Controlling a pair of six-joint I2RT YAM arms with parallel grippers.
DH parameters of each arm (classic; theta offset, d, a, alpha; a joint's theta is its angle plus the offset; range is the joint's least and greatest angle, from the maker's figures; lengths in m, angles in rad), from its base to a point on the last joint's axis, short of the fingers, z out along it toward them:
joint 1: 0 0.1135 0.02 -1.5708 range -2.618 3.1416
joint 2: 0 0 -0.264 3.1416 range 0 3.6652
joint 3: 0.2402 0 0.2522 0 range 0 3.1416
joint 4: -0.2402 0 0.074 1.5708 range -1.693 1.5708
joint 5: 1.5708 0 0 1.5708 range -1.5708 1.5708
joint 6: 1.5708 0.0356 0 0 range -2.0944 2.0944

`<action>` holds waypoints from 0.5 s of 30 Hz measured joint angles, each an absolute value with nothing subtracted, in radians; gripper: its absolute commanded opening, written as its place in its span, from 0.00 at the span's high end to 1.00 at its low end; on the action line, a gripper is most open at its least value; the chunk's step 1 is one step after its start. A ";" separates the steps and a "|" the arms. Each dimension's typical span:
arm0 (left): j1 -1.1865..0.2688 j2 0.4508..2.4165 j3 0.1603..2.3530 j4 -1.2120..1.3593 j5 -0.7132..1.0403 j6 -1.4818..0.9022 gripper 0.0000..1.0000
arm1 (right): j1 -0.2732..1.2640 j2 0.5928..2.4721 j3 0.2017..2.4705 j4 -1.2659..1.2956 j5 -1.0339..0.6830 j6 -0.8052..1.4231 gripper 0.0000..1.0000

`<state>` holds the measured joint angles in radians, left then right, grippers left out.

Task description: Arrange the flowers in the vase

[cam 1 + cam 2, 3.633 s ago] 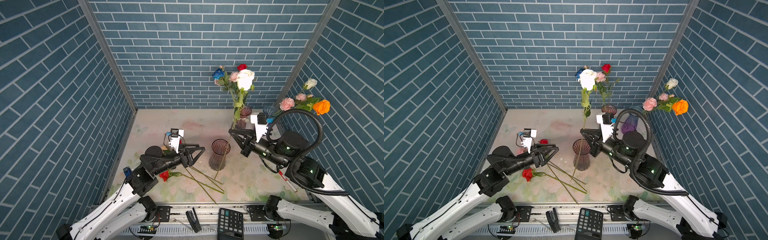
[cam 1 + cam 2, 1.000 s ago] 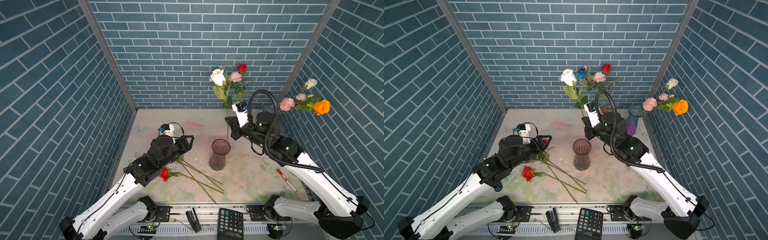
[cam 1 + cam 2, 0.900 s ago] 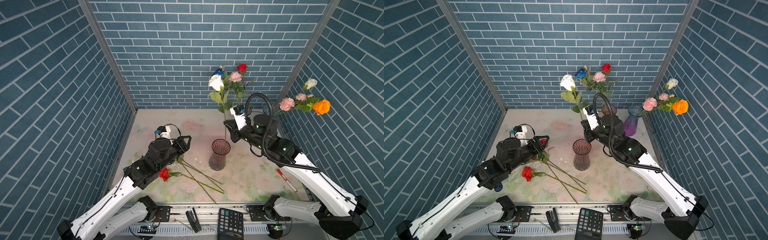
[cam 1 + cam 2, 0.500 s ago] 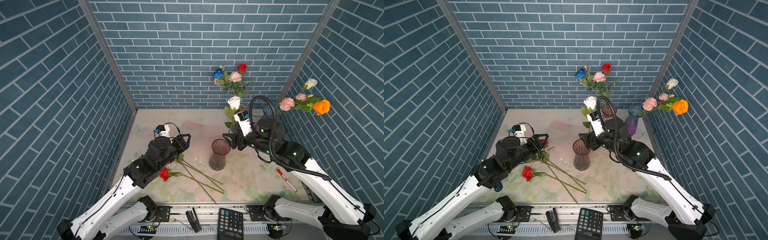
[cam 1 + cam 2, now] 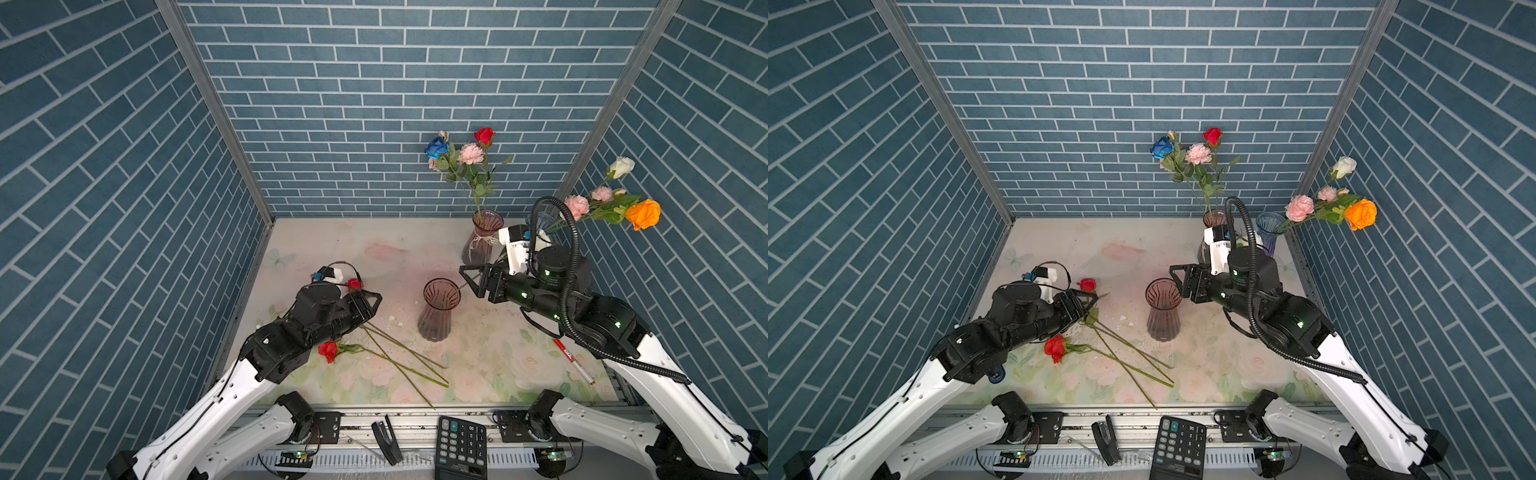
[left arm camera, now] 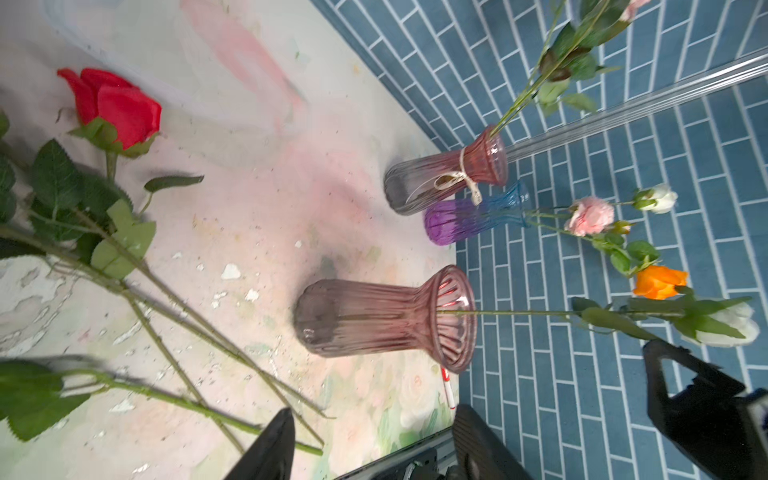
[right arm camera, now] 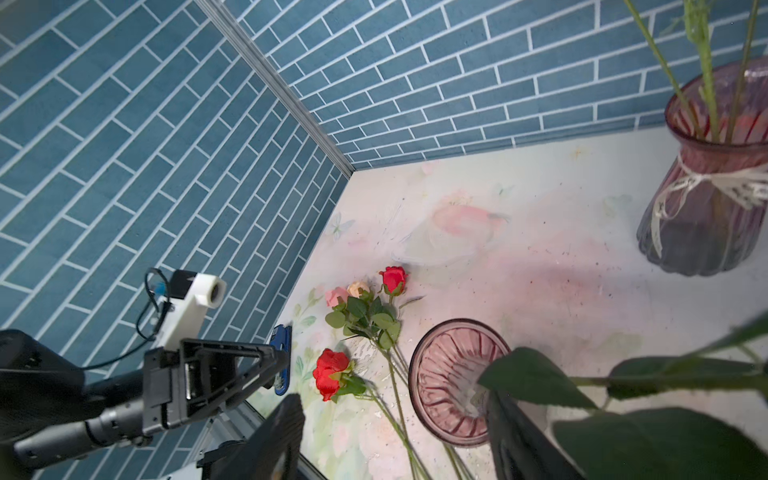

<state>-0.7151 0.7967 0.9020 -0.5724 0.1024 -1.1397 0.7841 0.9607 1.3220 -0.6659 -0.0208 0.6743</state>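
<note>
Both top views: left fingers [image 5: 370,302] spread, empty, over loose flowers [image 5: 328,351] lying front-left on the tabletop [image 5: 498,365]. Mid-tabletop vase [image 5: 436,320] holds one white rose [image 6: 731,328] (bloom clear in left wrist view). It leans toward the right fingers [image 5: 471,279], spread, not gripping; two filled vases [image 5: 480,243] at the back.

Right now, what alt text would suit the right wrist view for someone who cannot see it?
A pink vase stands on the table, seen from above past the open right gripper, a blurred leafy stem in front. Loose flowers lie beside it, and a second vase holding stems stands farther back.
</note>
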 measured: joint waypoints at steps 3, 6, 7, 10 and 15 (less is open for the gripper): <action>-0.715 0.802 0.852 -0.579 0.153 -1.169 0.40 | 0.784 0.953 1.316 -0.704 -0.035 0.745 0.30; -0.714 0.805 0.823 -0.606 0.183 -1.183 0.40 | 0.784 0.933 1.297 -0.750 -0.054 0.795 0.29; -0.714 0.803 0.822 -0.623 0.186 -1.185 0.41 | 0.784 0.926 1.293 -0.770 -0.060 0.809 0.29; -0.714 0.785 0.822 -0.676 0.192 -1.190 0.44 | 0.784 0.905 1.282 -0.831 -0.069 0.820 0.28; -0.716 0.725 0.774 -0.743 0.192 -1.208 0.49 | 0.784 0.813 1.179 -0.884 -0.072 0.849 0.29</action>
